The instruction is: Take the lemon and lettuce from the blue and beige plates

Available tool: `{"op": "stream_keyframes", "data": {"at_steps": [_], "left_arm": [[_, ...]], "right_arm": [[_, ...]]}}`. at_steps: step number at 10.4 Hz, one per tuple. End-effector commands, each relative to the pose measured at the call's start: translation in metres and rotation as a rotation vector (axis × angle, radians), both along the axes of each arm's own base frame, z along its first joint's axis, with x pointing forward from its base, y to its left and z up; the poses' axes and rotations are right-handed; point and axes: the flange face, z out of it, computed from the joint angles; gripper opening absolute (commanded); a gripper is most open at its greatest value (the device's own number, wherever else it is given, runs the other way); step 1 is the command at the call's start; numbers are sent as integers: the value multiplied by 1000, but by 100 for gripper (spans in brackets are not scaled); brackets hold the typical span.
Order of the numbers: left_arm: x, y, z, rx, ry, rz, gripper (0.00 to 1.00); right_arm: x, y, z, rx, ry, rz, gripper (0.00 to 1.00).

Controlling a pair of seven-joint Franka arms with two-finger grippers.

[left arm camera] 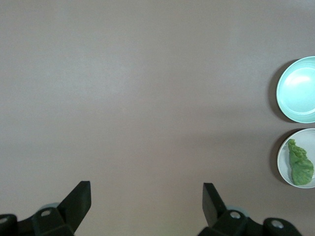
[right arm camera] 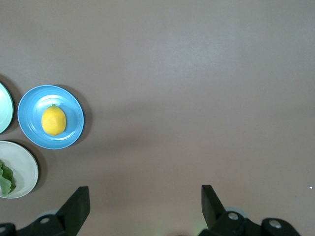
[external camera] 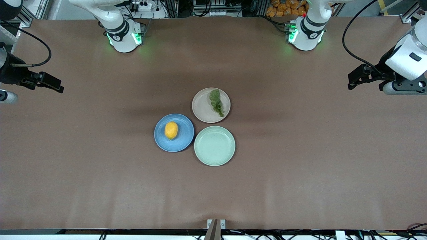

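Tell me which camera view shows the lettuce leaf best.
The front view: the whole lettuce leaf lies uncut on the beige plate. The left wrist view shows it at the picture's edge, with the plate partly cut off. The right wrist view shows only a scrap of the leaf.

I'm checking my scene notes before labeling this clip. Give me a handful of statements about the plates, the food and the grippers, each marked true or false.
1. The lemon lies on the blue plate. True.
2. The lettuce lies on the mint-green plate. False: it lies on the beige plate; the mint-green plate holds nothing.
3. The left gripper is shut on the lettuce. False: it is open over bare table toward the left arm's end, holding nothing.
4. The right gripper is open and holds nothing. True.
5. The beige plate is nearer to the front camera than the mint-green plate. False: it is farther.
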Motion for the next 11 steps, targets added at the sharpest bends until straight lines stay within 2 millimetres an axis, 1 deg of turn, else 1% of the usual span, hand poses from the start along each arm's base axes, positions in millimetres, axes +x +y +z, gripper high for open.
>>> {"op": "stream_keyframes", "data": {"at_steps": [1,4,5,6,7,8,9,10,11], "left_arm": [[-1,3,4,-15,-4,10,100],[3,2,-2,-18,9,10,100],[2,-3,-2,-18,9,-1,100],[4,-10,-8,-16,19,-1,100],[5,-21,-14,-18,31,-13,100],[5,-27,-18,-22,39,-22,100],[9,-37,-31,-26,65,-40,100],[10,-44,-38,-27,78,-51,100],[7,-66,-42,-25,86,-87,100]], "right_arm": [[-3,-2,2,-6,2,9,100],[-3,-2,2,-9,2,9,100],[-3,-2,2,-9,2,9,100],[-3,-2,2,-9,2,9,100],[-4,-2,2,-9,4,9,100],[-3,-2,1,-9,4,9,100],[-3,-2,1,-9,4,9,100],[-3,-2,1,-9,4,9,100],[-3,-2,1,-9,4,9,100]]}}
